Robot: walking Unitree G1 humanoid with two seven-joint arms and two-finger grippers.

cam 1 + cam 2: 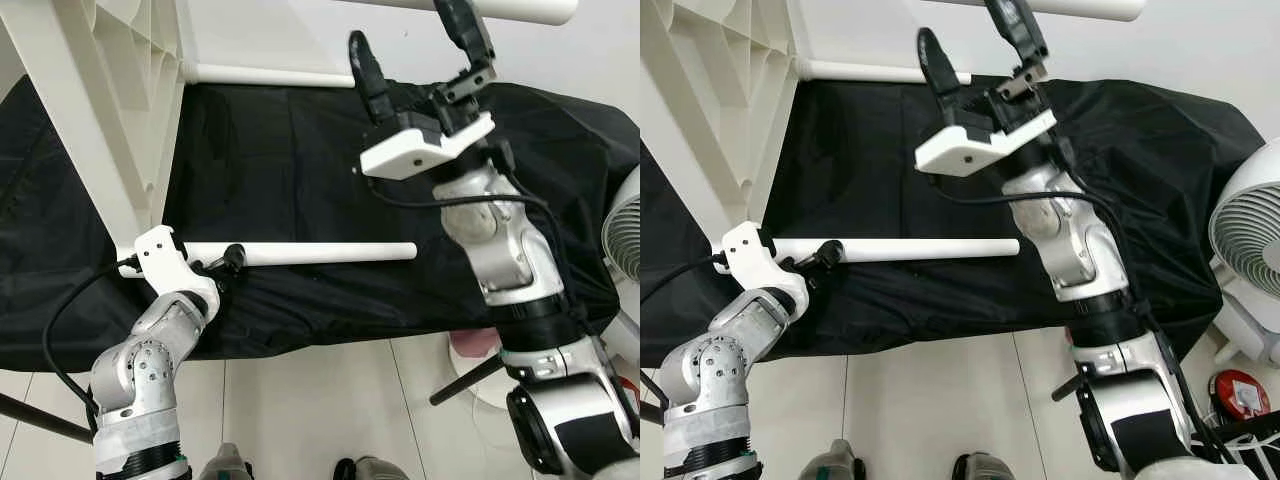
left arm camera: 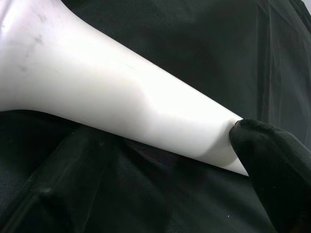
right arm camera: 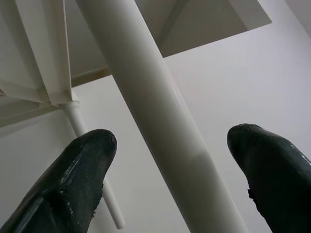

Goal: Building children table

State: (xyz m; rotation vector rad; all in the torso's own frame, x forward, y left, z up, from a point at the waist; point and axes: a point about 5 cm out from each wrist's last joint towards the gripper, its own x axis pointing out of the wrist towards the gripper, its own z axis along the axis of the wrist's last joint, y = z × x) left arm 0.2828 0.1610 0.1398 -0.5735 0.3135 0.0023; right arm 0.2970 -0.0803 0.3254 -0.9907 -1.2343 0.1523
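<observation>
Three white round legs show. One table leg lies across the black cloth at mid-frame, long axis left to right, smooth and plain. The left gripper is clamped on its left end. Two more legs stick out rightward from the white ribbed tabletop at upper left. The right gripper, fingers spread wide, straddles the top leg at upper right.

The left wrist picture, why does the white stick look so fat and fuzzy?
In the left wrist view the white leg sits very close to the camera, so it looks huge and soft-edged, as does the black fingertip. In the left eye view the same leg looks thin and sharp.
</observation>
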